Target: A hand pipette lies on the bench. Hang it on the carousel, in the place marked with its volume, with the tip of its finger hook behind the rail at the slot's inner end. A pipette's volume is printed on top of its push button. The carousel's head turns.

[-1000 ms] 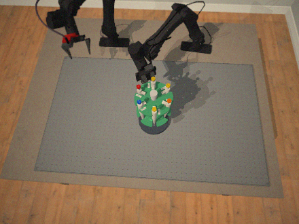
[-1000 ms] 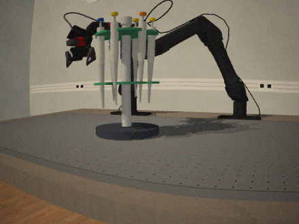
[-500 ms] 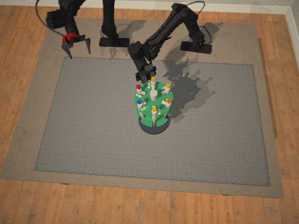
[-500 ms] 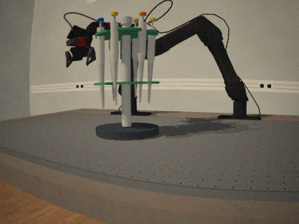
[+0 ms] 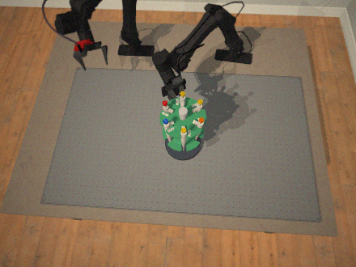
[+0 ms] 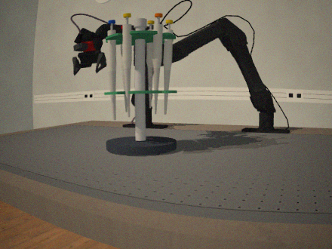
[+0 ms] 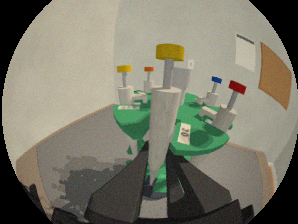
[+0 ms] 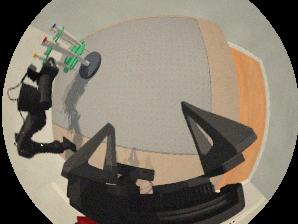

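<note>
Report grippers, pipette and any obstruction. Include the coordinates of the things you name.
Left gripper (image 7: 157,162) shut on yellow-button pipette (image 5: 182,98) (image 7: 164,115), at carousel (image 5: 183,154) (image 6: 141,146) (image 8: 90,65). Right gripper (image 5: 96,66) (image 6: 88,69) (image 8: 146,114) open, well aside. Hook seating unconfirmed: pipette body blocks left wrist view.

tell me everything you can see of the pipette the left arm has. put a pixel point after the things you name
The pipette (image 5: 182,99) (image 6: 150,53) (image 7: 164,110) (image 8: 41,57) has a yellow push button, thin grey stem and off-white, plastic-looking body tapering downward. It stands roughly upright at the edge of the carousel's green head (image 5: 184,123) (image 6: 145,35) (image 7: 210,145) (image 8: 77,50), between the closed fingers of the left gripper (image 5: 175,97) (image 7: 157,145) (image 8: 50,59). Its hook is hidden, its volume unreadable.
</note>
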`<state>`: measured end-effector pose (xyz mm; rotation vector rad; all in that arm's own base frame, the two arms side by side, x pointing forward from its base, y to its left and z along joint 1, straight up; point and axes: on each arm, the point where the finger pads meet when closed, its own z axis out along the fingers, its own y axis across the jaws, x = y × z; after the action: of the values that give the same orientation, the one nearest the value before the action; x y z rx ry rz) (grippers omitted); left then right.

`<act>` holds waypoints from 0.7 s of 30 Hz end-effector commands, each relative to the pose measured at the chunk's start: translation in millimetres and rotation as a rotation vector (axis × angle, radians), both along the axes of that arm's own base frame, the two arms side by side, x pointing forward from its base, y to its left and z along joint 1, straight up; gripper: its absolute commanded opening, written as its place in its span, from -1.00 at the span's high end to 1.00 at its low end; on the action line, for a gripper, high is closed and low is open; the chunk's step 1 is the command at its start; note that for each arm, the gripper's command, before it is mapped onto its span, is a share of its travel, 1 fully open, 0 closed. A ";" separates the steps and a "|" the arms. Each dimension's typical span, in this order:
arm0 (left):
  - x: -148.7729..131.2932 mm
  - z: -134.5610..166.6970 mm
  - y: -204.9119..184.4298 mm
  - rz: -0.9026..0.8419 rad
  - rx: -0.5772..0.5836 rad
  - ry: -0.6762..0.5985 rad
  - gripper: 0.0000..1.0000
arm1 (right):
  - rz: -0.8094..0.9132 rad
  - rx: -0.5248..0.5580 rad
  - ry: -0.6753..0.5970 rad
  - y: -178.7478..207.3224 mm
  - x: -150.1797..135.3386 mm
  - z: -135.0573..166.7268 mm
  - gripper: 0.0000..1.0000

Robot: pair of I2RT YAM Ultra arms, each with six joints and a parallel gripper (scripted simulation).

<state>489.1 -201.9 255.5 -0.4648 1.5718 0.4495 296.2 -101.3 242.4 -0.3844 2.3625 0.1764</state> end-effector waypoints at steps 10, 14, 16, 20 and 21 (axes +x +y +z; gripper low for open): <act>-1.6 14.0 8.2 0.023 -0.036 -0.044 0.77 | 0.010 -0.013 -0.043 -1.9 3.4 10.5 -1.00; -1.6 14.0 8.2 0.023 -0.036 -0.044 0.77 | 0.010 -0.013 -0.043 -1.9 3.4 10.5 -1.00; -1.6 14.0 8.2 0.023 -0.036 -0.044 0.77 | 0.010 -0.013 -0.043 -1.9 3.4 10.5 -1.00; -1.6 14.0 8.2 0.023 -0.036 -0.044 0.77 | 0.010 -0.013 -0.043 -1.9 3.4 10.5 -1.00; -1.6 14.0 8.2 0.023 -0.036 -0.044 0.77 | 0.010 -0.013 -0.043 -1.9 3.4 10.5 -1.00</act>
<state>488.6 -201.5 252.8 -0.4620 1.5746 0.4534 296.2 -101.3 242.4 -0.3844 2.3625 0.1764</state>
